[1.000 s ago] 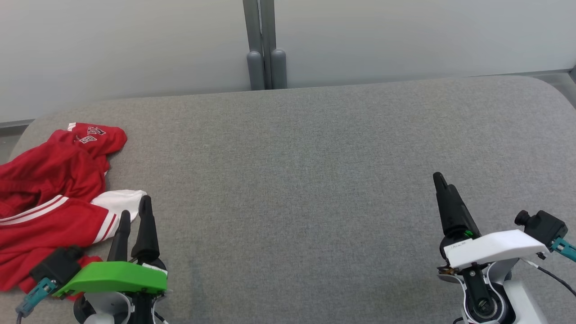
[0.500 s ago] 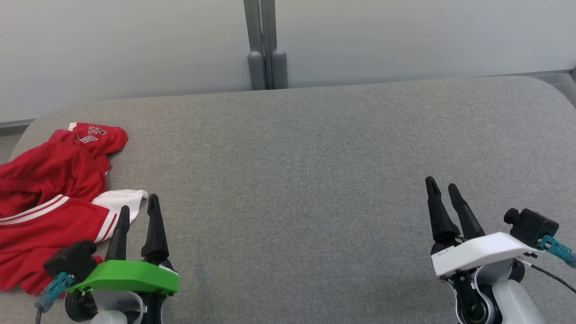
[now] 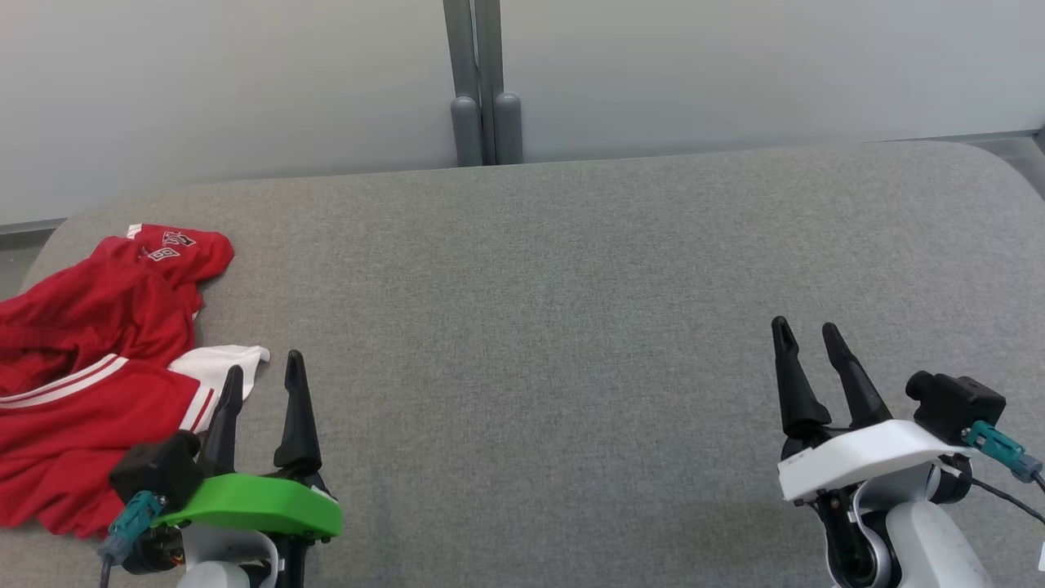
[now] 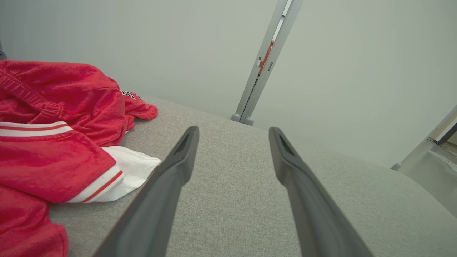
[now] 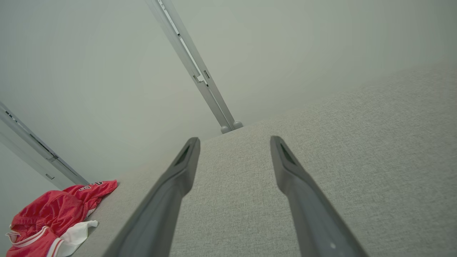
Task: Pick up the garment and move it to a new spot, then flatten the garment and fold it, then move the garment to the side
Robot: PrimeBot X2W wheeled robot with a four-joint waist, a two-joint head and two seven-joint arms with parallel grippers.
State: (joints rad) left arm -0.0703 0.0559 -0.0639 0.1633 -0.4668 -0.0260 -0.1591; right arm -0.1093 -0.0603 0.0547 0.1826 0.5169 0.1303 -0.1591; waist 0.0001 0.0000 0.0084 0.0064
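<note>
The garment (image 3: 90, 359) is red with white stripes and white lettering, lying crumpled at the left end of the grey table (image 3: 555, 278). It also appears at the left of the left wrist view, garment (image 4: 53, 142), and small at the lower left of the right wrist view, garment (image 5: 53, 214). My left gripper (image 3: 265, 367) stands open just right of the garment's white corner, nothing between its fingers. My right gripper (image 3: 808, 328) is open over bare table at the lower right, far from the garment. Both sets of fingers point away from me.
A pale wall runs behind the table, with a grey post (image 3: 482, 82) at its middle. The table's far right corner (image 3: 1004, 163) is rounded. Another metal frame (image 4: 425, 150) stands at the right in the left wrist view.
My left gripper has turned, still by the garment's edge. My right gripper has turned so both fingers show side by side, and has stayed in about the same place.
</note>
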